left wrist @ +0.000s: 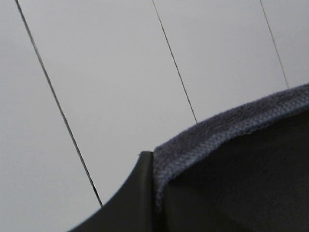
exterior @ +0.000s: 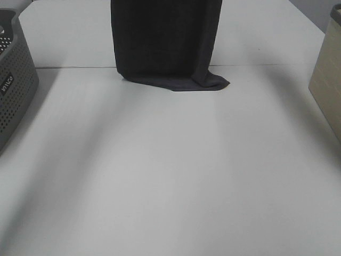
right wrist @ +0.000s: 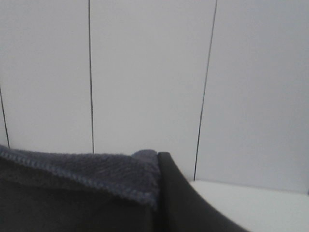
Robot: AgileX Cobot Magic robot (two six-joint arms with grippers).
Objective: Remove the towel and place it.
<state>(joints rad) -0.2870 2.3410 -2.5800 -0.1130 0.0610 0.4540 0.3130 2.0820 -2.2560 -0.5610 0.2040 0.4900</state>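
While left pincer [left wrist: 153,166] and right pincer [right wrist: 159,166] are clamping the towel [exterior: 165,42], its hem is touching the worktop [exterior: 160,176], risking drag-out.

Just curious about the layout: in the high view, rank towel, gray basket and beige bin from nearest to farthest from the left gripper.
1. Towel: pinched in the left gripper, above this view's top.
2. Gray basket: left edge, that gripper's side.
3. Beige bin: right edge, across the towel.
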